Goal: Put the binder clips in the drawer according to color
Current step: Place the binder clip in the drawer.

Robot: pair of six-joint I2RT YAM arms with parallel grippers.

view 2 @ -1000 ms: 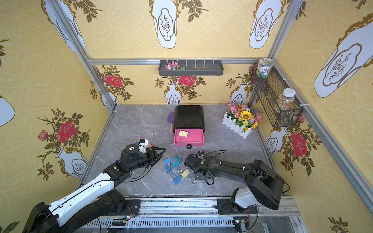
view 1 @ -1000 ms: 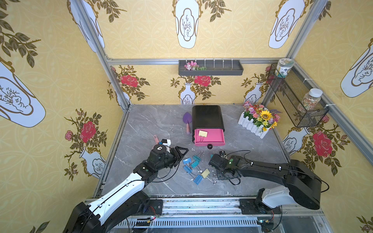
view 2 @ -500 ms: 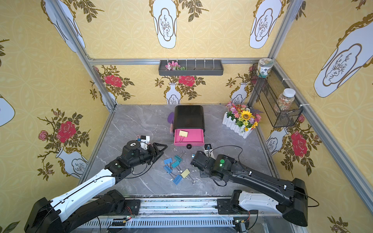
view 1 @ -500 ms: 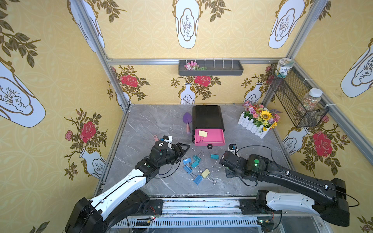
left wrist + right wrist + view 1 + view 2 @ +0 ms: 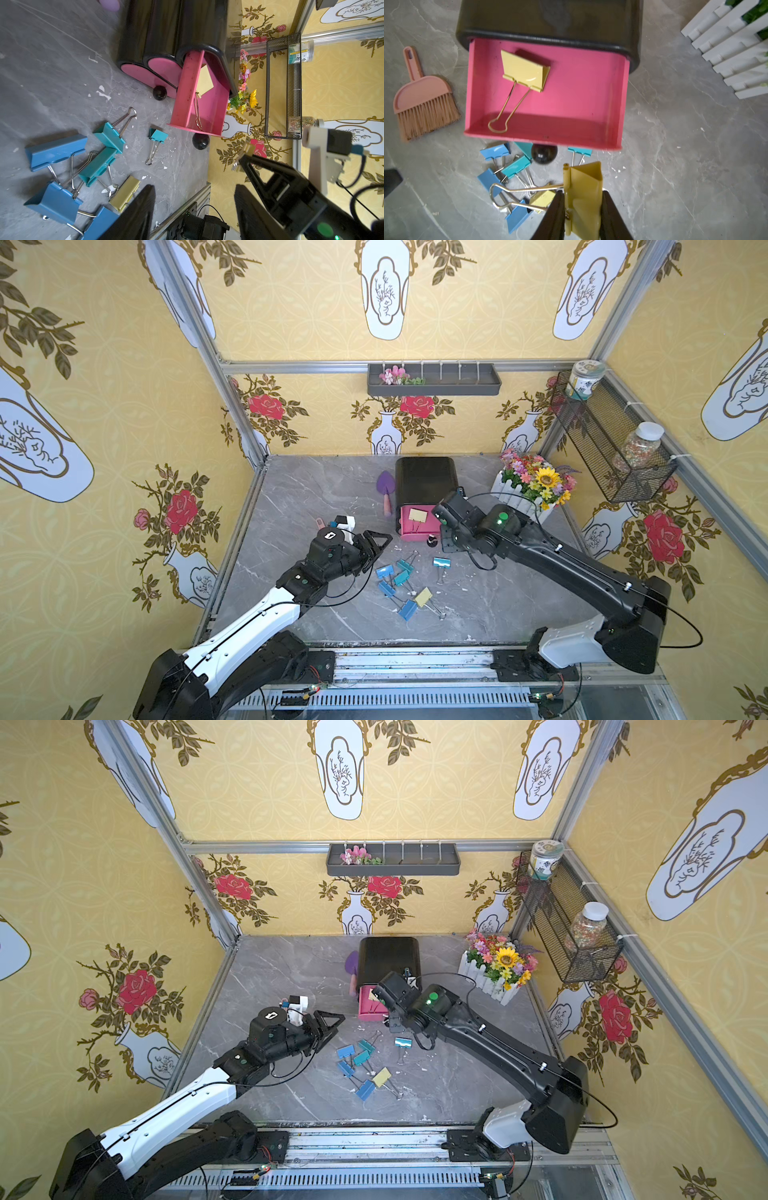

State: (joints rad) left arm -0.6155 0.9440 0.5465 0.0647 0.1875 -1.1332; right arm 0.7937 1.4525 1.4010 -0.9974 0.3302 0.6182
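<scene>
The drawer cabinet is black, and its top pink drawer stands pulled out. One pale yellow binder clip lies inside it. My right gripper is shut on another yellow binder clip, held just in front of the open drawer and above the table. On the table lie several loose binder clips: blue, teal, yellow and a lone teal one. My left gripper hovers open and empty to the left of that pile.
A pink hand brush and a purple trowel lie left of the cabinet. A white-fenced flower box stands to its right. A wire basket with jars hangs on the right wall. The two lower drawers are shut.
My right arm has lifted from the pile with the yellow clip and swung back toward the open drawer. The left arm has barely moved.
</scene>
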